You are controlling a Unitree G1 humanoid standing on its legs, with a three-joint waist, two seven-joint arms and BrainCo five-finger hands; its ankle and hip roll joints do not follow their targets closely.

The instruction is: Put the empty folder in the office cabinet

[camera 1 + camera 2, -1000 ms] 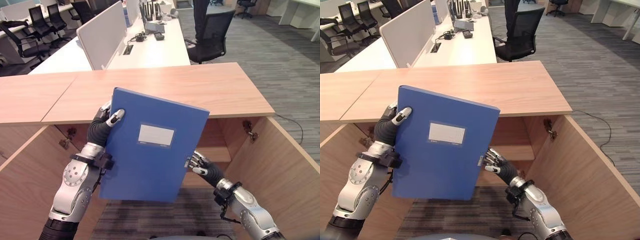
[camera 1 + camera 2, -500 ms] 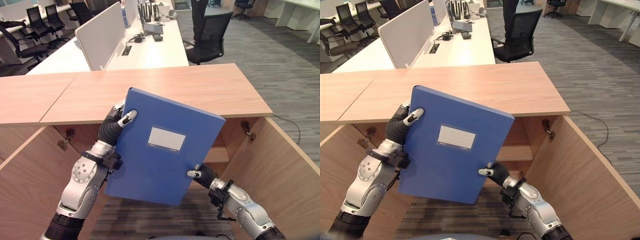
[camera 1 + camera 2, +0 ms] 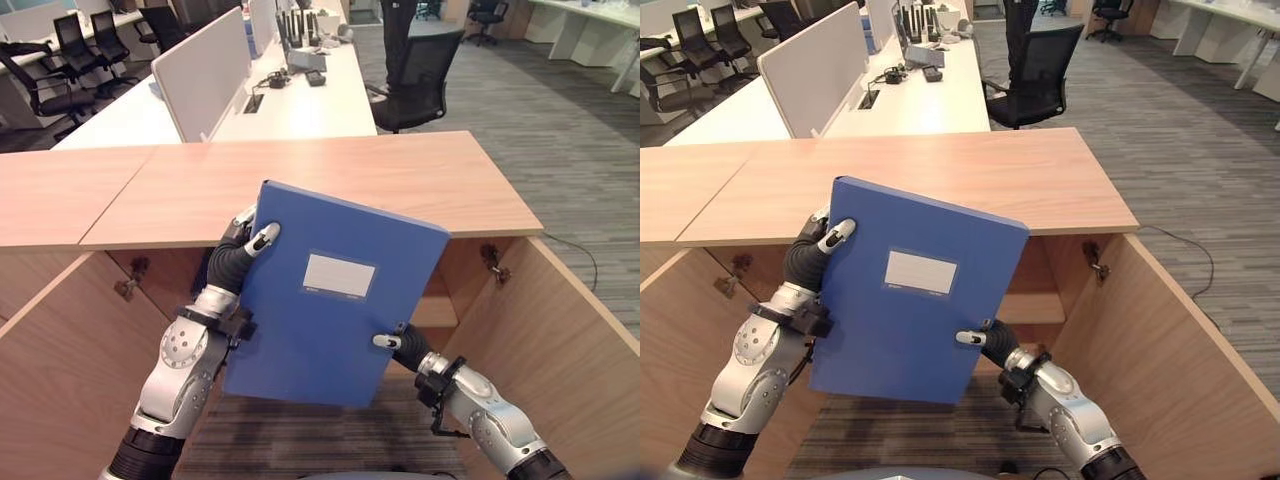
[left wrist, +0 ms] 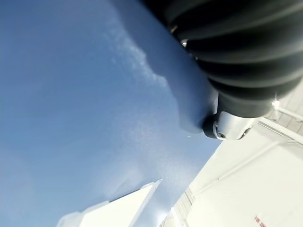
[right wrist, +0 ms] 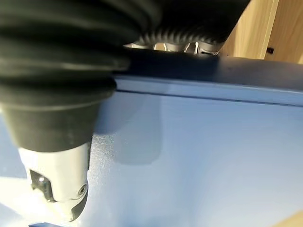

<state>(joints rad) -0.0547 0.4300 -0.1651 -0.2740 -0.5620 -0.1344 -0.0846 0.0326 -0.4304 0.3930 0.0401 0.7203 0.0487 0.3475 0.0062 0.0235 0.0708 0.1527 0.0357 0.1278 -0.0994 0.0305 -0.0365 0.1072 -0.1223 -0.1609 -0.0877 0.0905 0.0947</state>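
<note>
You have the blue folder [image 3: 335,295] up in the air in front of the open cabinet [image 3: 545,330], face toward the head camera, tilted so its top corner leans to your right. It reaches above the front edge of the wooden cabinet top [image 3: 330,185] and covers most of the opening behind it. Your left hand [image 3: 245,245] clamps the upper left edge, thumb curled over the front cover. Your right hand [image 3: 985,338] is open around the lower right edge — thumb on the face, fingers wrapped behind.

You look to be in the carry step: the folder is gripped and lifted but not yet inside. Next, I would judge, you need to lower it beneath the top panel, turn it to suit the shelf and slide it inward between the two swung-open doors without clipping the hinge [image 3: 492,262].

What you cannot see matters here — the folder hides the shelf space, so whether anything already sits in there is unknown. The fingers behind the cover are mostly out of sight too.
</note>
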